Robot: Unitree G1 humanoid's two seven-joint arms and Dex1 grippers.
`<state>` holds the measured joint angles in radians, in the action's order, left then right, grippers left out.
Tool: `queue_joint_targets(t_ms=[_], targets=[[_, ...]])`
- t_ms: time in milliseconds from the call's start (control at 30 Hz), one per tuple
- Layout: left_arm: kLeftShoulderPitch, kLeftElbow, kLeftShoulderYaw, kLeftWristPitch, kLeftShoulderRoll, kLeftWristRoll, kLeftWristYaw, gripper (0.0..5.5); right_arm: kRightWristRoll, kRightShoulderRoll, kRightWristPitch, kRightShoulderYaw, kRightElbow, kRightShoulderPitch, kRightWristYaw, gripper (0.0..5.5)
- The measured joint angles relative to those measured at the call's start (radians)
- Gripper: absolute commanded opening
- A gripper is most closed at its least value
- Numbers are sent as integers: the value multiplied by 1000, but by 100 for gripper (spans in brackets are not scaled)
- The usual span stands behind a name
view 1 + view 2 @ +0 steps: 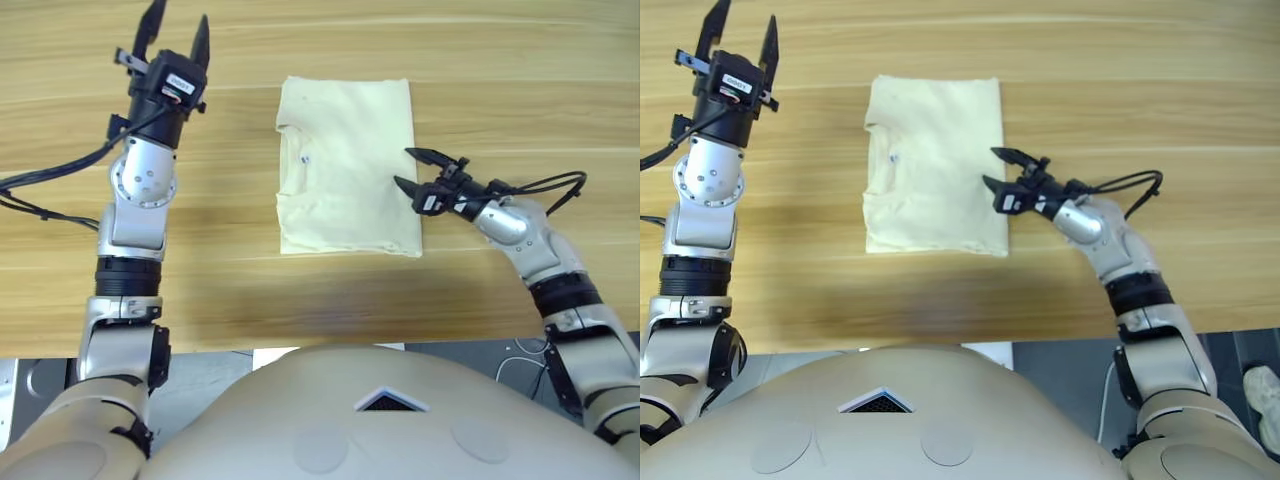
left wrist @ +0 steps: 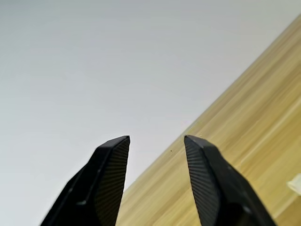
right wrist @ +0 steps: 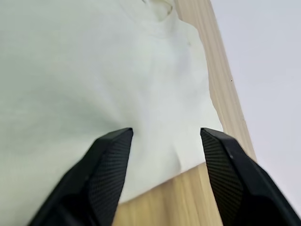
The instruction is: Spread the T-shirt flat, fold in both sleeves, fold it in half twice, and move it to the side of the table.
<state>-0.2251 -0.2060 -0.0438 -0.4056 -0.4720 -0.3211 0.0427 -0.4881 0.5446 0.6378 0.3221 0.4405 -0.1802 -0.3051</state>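
A pale yellow T-shirt (image 1: 345,165) lies folded into a rectangle in the middle of the wooden table (image 1: 500,70), collar toward its left edge. My right gripper (image 1: 420,170) stands open at the shirt's right edge, fingers pointing left over the cloth, nothing between them. In the right wrist view the T-shirt (image 3: 94,84) spreads under the open right gripper (image 3: 167,134). My left gripper (image 1: 178,35) is raised far to the left of the shirt, open and empty, fingers pointing away from me. The left wrist view has the open left gripper (image 2: 156,143) against a pale wall.
Black cables (image 1: 50,180) trail from the left arm across the table's left side. The table's front edge (image 1: 400,335) runs just ahead of my body. Bare wood surrounds the shirt on all sides.
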Motion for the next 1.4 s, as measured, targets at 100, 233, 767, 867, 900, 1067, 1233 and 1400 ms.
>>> queue_joint_targets(t_ms=[100,233,767,867,900,1067,1233,1400], targets=[[5,-8,-9,-43,-21,0,18,215,34,-10,7,-14,-14,16,16,267],[59,-13,-25,-119,-64,0,72,215,148,4,31,-92,-152,54,35,267],[373,-60,-118,-425,-445,-165,321,215,-50,304,215,-122,-236,285,-64,267],[287,-69,-198,-451,-410,-165,372,215,-42,319,217,-99,-252,276,-100,267],[252,-87,-229,-466,-390,-166,384,215,-40,331,217,-93,-256,271,-111,267],[147,-169,-327,-523,-327,-164,403,215,-21,338,210,-64,-288,287,-124,267],[114,-194,-362,-549,-324,-151,412,215,-5,337,206,-36,-310,299,-128,267],[140,-171,-357,-549,-365,-132,421,215,-3,334,197,-19,-319,298,-128,267]])
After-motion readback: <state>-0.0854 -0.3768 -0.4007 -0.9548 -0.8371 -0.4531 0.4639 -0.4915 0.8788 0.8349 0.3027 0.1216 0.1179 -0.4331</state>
